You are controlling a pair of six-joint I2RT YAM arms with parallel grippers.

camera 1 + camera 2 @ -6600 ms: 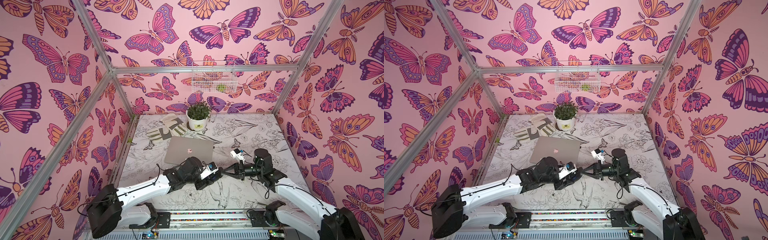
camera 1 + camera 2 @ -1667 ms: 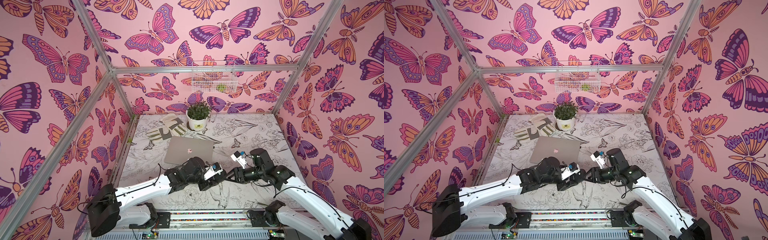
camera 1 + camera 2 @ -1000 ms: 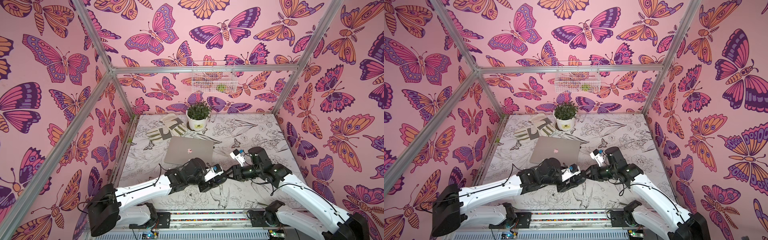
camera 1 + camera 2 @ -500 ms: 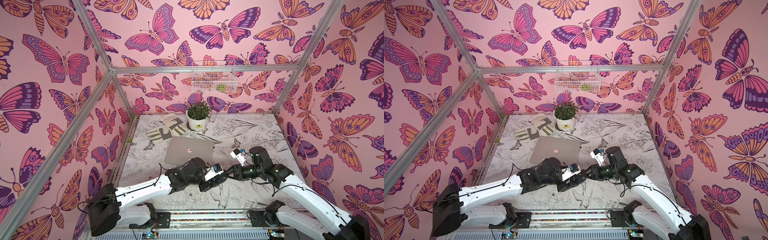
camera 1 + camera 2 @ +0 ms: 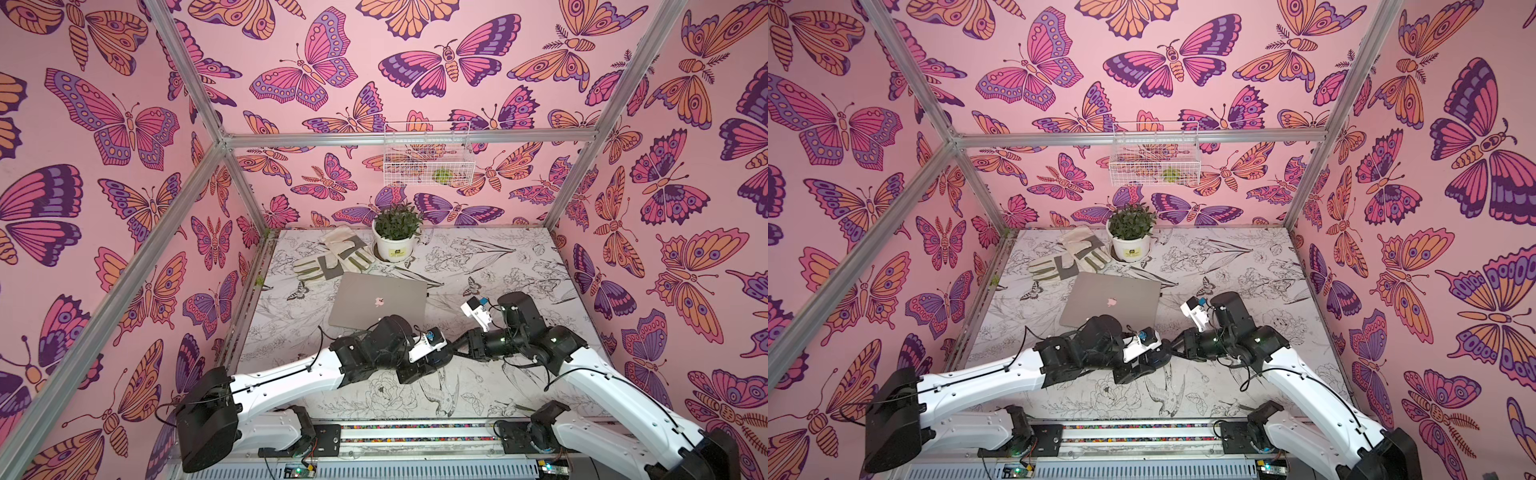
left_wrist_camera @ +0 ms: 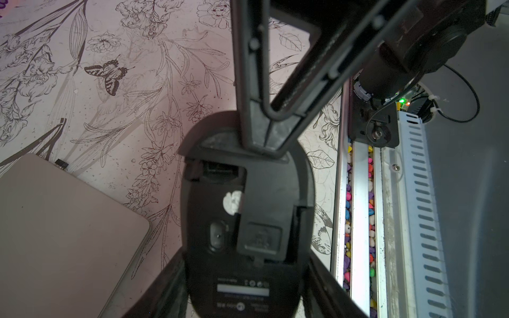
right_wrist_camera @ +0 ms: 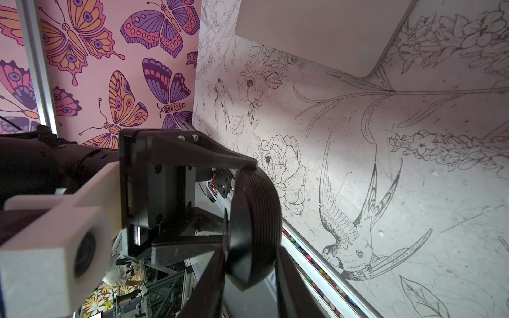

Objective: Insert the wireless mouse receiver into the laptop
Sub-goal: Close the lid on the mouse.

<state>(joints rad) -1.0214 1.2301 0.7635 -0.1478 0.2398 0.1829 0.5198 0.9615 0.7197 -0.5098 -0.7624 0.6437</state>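
My left gripper (image 6: 245, 289) is shut on the sides of the black oval mouse (image 6: 264, 198), holding it off the table with its underside toward the left wrist camera. A small recess in that underside looks empty. My right gripper (image 7: 250, 256) straddles the mouse's (image 7: 256, 209) far end, with a finger against each face. In both top views the two grippers (image 5: 451, 353) (image 5: 1167, 355) meet just in front of the closed silver laptop (image 5: 374, 286) (image 5: 1108, 291), which lies flat.
A tiny black piece (image 6: 62, 164) sticks out at the laptop's (image 6: 55, 234) edge. Work gloves (image 5: 328, 259) and a potted plant (image 5: 395, 249) lie behind the laptop. A wire basket (image 5: 428, 153) hangs on the back wall. A rail of coloured pebbles (image 6: 348, 220) runs along the table's front.
My right gripper has stayed at the mouse's end and its jaws have widened around it. The left gripper has kept its hold and its place.
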